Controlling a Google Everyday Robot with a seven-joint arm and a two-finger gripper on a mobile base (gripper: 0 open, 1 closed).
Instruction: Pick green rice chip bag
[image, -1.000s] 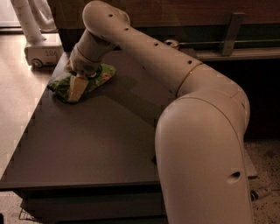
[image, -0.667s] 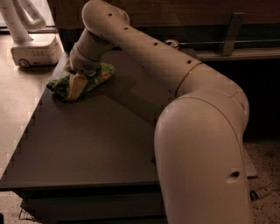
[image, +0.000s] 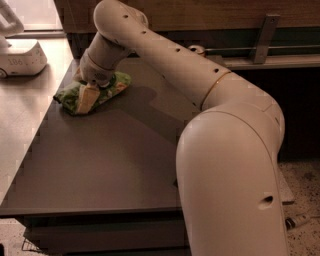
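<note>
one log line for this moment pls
phase: grasp | gripper: down on green rice chip bag | bag: on table, far-left corner | lifted: no

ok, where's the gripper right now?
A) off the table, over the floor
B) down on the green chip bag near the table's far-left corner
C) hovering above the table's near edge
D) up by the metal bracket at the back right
B: the gripper is down on the green rice chip bag, which lies near the far-left corner of the dark table, with the arm stretched across to it.
</note>
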